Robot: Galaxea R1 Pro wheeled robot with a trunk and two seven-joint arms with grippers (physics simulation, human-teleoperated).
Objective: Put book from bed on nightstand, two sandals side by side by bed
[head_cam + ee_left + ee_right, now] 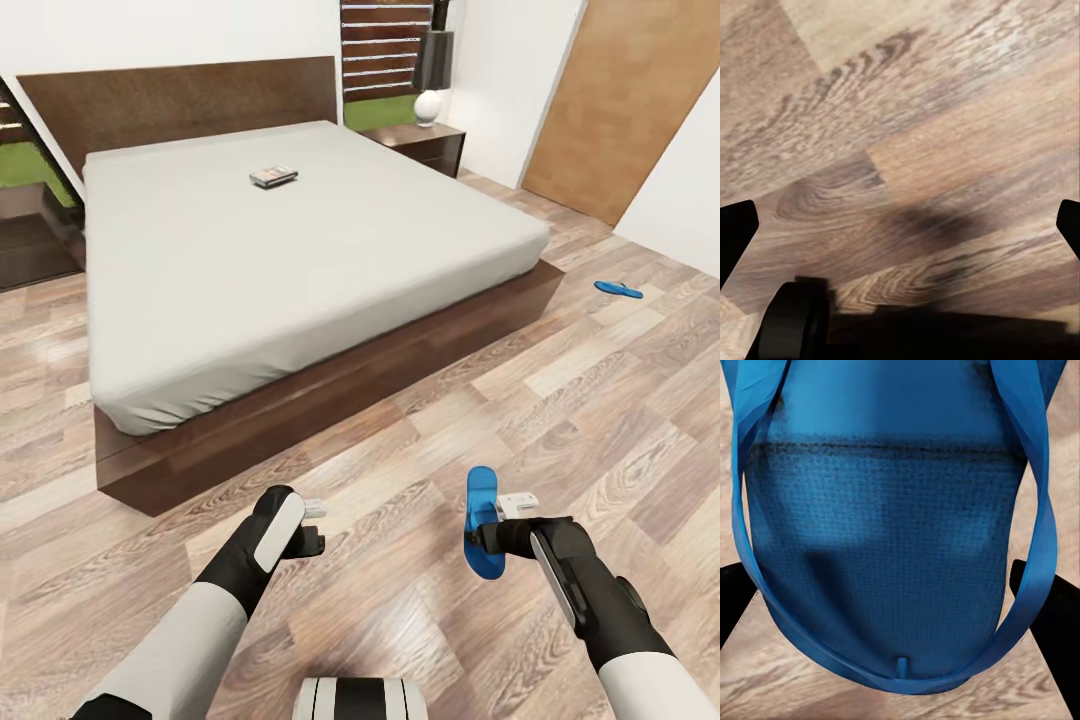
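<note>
The book (pixel 273 176) lies on the off-white mattress of the bed (pixel 300 250), towards the headboard. One blue sandal (pixel 617 289) rests on the floor beyond the bed's far foot corner. My right gripper (pixel 490 535) is shut on the other sandal (pixel 482 500), low over the floor in front of the bed. In the right wrist view that sandal (pixel 892 525) sits between the dark fingers (pixel 1050 615). My left gripper (pixel 315 525) hangs open over bare planks, its fingertips (pixel 735 232) wide apart. A dark nightstand (pixel 425 145) stands right of the headboard.
A white-based lamp (pixel 429 105) stands on the right nightstand. A brown wooden door (pixel 620 100) is at the far right. A low dark piece of furniture (pixel 30 240) sits left of the bed. Wood-plank floor (pixel 400 620) spreads around the bed's foot.
</note>
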